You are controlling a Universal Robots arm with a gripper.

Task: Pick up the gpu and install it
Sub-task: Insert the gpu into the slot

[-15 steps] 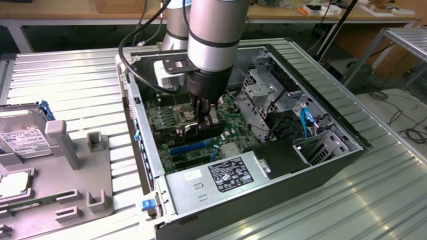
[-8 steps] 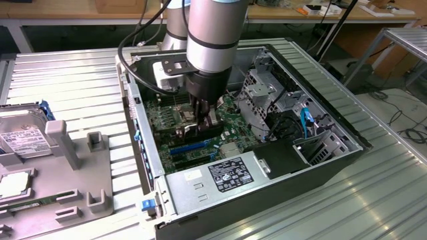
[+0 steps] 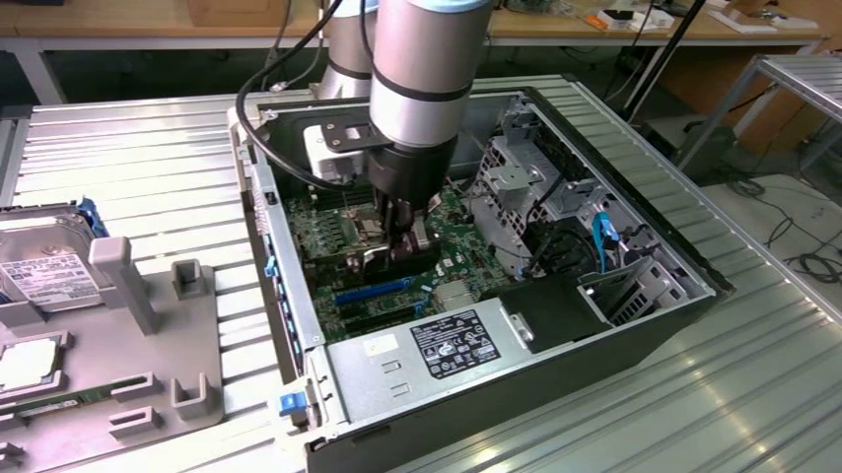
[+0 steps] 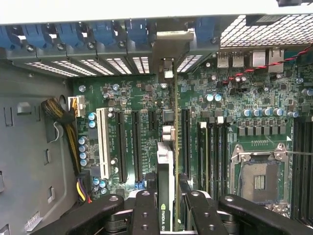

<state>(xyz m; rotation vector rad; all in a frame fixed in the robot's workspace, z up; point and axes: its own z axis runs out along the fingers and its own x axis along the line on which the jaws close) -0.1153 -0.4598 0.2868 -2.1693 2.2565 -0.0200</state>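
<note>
gripper (image 4: 168, 209) clamped tight on the gpu (image 4: 165, 156), card hanging edge-on straight below it, down among the motherboard (image 4: 122, 95) slots, can't tell if it's seated

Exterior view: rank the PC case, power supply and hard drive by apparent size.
1. PC case
2. power supply
3. hard drive, though the picture's edge cuts it off, so its rank against the power supply is unsure

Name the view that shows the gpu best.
The wrist view: the gpu stands edge-on, clamped in the gripper, over the motherboard slots. In the exterior view the arm hides most of it.
</note>
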